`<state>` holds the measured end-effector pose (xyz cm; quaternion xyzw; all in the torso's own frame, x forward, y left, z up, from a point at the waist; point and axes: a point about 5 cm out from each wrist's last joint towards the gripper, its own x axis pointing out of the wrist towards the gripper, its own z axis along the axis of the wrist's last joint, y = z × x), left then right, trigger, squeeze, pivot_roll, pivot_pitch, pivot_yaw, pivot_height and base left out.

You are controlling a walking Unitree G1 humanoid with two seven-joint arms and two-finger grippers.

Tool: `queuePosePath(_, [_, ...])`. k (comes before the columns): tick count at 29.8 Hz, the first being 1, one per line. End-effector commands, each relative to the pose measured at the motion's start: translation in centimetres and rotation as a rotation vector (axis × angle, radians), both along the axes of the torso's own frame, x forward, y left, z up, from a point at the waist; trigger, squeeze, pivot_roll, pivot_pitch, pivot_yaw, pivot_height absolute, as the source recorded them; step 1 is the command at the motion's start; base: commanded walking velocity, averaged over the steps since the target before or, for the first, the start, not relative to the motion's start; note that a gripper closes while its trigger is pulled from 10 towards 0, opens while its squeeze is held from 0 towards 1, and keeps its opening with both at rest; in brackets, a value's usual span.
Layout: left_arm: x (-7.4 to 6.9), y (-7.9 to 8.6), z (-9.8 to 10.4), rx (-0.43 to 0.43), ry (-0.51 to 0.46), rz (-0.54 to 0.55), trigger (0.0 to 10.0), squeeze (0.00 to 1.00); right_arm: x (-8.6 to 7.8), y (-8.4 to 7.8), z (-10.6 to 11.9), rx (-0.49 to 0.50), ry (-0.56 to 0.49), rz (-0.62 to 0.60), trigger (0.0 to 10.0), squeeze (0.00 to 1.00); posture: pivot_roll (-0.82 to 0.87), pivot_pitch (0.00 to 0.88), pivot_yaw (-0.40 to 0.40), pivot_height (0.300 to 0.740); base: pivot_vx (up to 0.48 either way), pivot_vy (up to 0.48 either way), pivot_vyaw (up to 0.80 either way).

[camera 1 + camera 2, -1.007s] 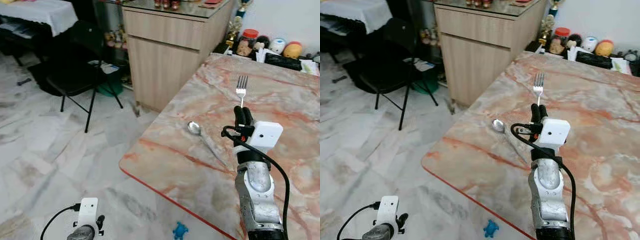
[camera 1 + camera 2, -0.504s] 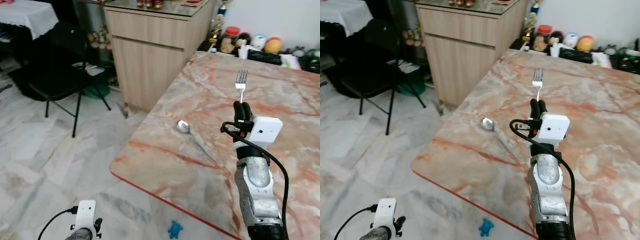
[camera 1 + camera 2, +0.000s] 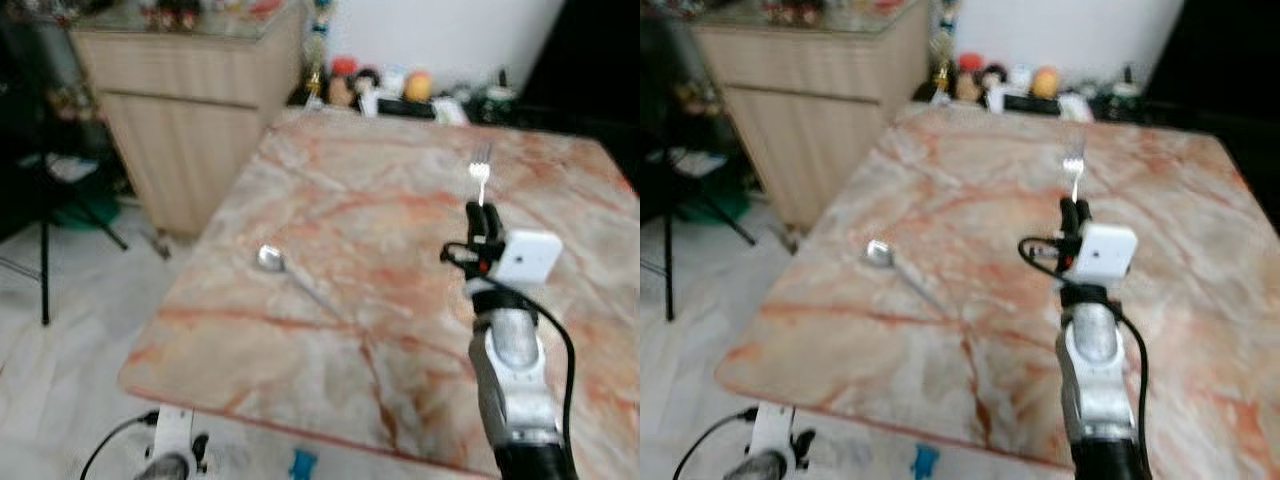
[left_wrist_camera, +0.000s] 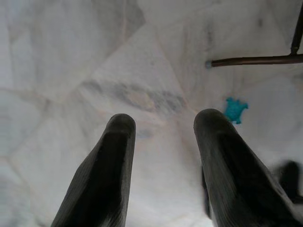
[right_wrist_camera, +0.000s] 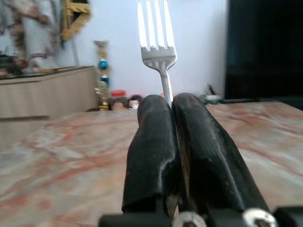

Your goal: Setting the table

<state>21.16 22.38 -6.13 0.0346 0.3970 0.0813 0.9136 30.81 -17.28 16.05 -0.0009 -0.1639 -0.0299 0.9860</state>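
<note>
Silver fork [image 5: 158, 47], pink-veined marble table [image 3: 380, 300].

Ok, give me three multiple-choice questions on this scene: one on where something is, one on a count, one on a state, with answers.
1. Where does the spoon lie?
A. on the marble table
B. on the floor
C. on the cabinet

2. How many pieces of cutlery are in view?
A. one
B. two
C. four

3. What is the right end effector doing?
A. hanging open
B. shut on the fork
C. pressing on the spoon

Answers: 1 A, the spoon rests on the tabletop near its left edge. 2 B, one spoon and one fork. 3 B, the fingers clamp the fork's handle, tines up.
</note>
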Motion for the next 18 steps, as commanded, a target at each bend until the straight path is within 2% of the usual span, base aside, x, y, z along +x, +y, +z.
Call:
queuePosePath(1, [-0.17, -0.48, -0.23, -0.016, 0.008, 0.005, 10.0, 0.0, -0.02, -0.34, 0.18, -0.005, -0.008, -0.009, 10.0, 0.0, 0.06, 0.008, 0.012, 0.74, 0.0, 0.0, -0.77])
queuePosePath(7, [-0.21, -0.54, -0.25, -0.02, 0.006, 0.013, 10.0, 0.0, 0.08, 0.16, 0.11, -0.015, -0.01, 0.018, 10.0, 0.0, 0.06, 0.007, 0.01, 0.74, 0.0, 0.0, 0.0])
queuePosePath(18, [-0.39, -0.54, -0.37, -0.011, 0.017, 0.011, 10.0, 0.0, 0.1, -0.03, 0.23, -0.019, -0.012, 0.017, 10.0, 0.0, 0.05, 0.008, 0.009, 0.74, 0.0, 0.0, 0.0])
